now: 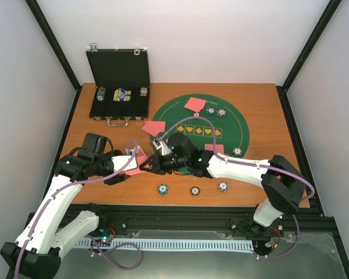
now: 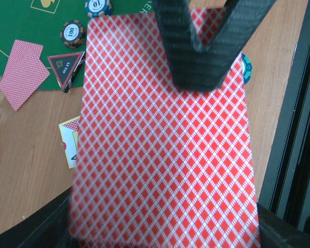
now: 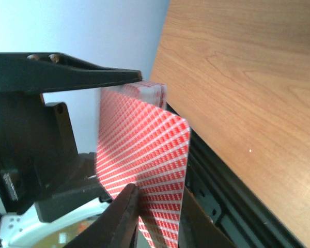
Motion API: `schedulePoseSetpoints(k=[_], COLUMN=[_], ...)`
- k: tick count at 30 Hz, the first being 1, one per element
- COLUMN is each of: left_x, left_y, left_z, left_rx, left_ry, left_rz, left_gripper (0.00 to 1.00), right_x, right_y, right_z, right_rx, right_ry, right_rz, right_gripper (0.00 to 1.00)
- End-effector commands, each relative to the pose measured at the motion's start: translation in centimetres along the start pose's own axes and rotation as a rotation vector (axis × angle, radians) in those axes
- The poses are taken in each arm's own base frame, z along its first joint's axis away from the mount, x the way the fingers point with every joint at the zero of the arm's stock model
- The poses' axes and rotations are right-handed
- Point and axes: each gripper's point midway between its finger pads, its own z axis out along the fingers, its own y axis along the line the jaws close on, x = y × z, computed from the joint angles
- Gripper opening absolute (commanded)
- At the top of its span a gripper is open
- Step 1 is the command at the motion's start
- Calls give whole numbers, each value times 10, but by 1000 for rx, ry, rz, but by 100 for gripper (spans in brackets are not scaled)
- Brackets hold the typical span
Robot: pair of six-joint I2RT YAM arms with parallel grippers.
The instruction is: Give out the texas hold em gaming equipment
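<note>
My left gripper point(image 1: 131, 158) is shut on a deck of red-backed cards point(image 2: 165, 155), held above the table's near left part. My right gripper point(image 1: 146, 167) meets it, and its fingers point(image 2: 196, 46) are closing over the top card. In the right wrist view that card point(image 3: 144, 160) still lies on the deck, behind my two parted fingertips point(image 3: 125, 217). More red-backed cards lie on the green mat point(image 1: 195, 104), at its left edge point(image 1: 153, 128) and near its front point(image 1: 214, 148). Striped chips lie on the mat point(image 1: 210, 110), point(image 1: 237, 151) and on the wood in front point(image 1: 161, 189), point(image 1: 195, 190), point(image 1: 223, 186).
An open black case point(image 1: 119, 87) holding chips stands at the back left. In the left wrist view two cards point(image 2: 23, 72), a black red-edged triangle marker point(image 2: 66, 67), three chips point(image 2: 72, 33) and a face-up card point(image 2: 70, 142) lie below the deck. The table's black front rail point(image 1: 209, 218) is close.
</note>
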Motion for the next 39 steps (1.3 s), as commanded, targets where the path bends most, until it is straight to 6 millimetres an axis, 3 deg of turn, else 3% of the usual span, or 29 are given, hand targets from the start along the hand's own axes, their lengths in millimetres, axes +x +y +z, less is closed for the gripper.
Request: schedulePoseSetpoints(k=[1,8,11,15,21,25,32,39], left_x=[-17,-17,-16,-17,-16,-16,-15,-13], left_y=[7,6,7,7,6,6,6,7], left_z=[-13,-12,-12,-13,-13,-13,-13,-13], left_rx=[-37,-37,-40,-41,-38,-38,-39,-42], left_ry=[-61,-62,-58,-58,-56,-56,-51,-42], left_rz=[42,45,45,47,48,46,42,42], left_gripper=[38,38,38,38,38,38,38,38], right_x=[-6,-9,-11,-25,-33,-33,-49,-74], right_y=[14,20,8,-30,-114,-157,-199,-191], right_z=[-15,-29,-43,-95,-193,-231,-251,-252], right_rx=[7,26,72,178,331,408,433,410], right_ry=[-45,-69,-79,-152,-291,-338,-372,-357], right_rz=[-20,-36,-37,6,134,206,276,246], right_gripper=[16,12,8,7,8,7,5,3])
